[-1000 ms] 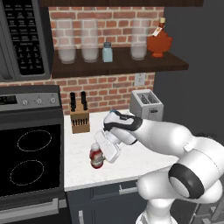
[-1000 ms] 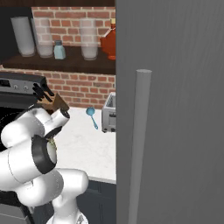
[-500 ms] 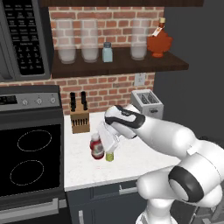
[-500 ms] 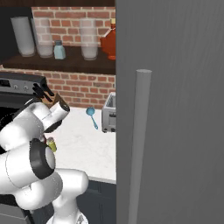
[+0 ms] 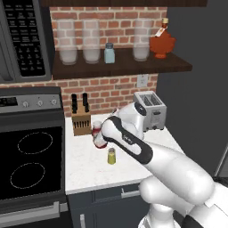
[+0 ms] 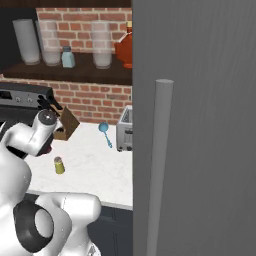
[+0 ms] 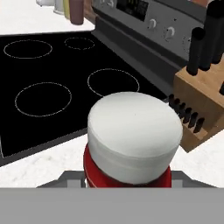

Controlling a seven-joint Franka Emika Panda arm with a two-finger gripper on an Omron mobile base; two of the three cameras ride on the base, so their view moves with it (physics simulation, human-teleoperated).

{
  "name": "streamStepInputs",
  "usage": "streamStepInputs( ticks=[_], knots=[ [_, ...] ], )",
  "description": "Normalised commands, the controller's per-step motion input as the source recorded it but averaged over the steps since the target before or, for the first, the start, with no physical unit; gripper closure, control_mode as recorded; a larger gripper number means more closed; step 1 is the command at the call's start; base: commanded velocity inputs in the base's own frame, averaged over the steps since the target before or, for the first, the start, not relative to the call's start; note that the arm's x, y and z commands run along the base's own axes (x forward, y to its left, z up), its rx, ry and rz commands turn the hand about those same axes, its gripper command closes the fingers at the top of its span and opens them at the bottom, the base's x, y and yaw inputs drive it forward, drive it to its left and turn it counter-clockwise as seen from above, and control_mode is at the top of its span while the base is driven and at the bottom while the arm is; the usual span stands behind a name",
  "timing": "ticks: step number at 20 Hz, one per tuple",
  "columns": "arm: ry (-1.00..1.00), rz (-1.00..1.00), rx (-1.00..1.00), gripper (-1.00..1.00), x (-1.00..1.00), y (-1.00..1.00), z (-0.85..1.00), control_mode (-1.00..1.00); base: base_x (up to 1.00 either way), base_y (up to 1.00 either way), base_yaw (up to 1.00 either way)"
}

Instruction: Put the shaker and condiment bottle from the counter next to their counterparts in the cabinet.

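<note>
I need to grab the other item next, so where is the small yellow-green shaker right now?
In the left base view the small yellow-green shaker with a grey cap stands upright on the white counter, in front of the wooden knife block.

No text, brand or number can be read. The microwave (image 5: pixel 22 40) keypad carries rows of pale marks, too blurred to make out. The stove (image 5: pixel 29 103) panel shows knobs and a small display, also illegible. The white band on the bottle (image 5: pixel 98 137) shows no lettering.
</note>
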Motion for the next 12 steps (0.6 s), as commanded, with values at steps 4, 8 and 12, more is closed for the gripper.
streamStepInputs(
  ticks=[4,8,12],
  knots=[
    [0.00,-0.68,0.01,1.00,0.00,-0.07,0.60,-1.00,0.00,0.00,0.00],
    [0.00,-0.74,0.06,1.00,0.00,-0.29,0.62,-1.00,0.00,0.00,0.00],
    [0.00,-0.71,0.12,1.00,-0.09,-0.47,0.59,-1.00,0.00,0.00,0.00]
  ],
)
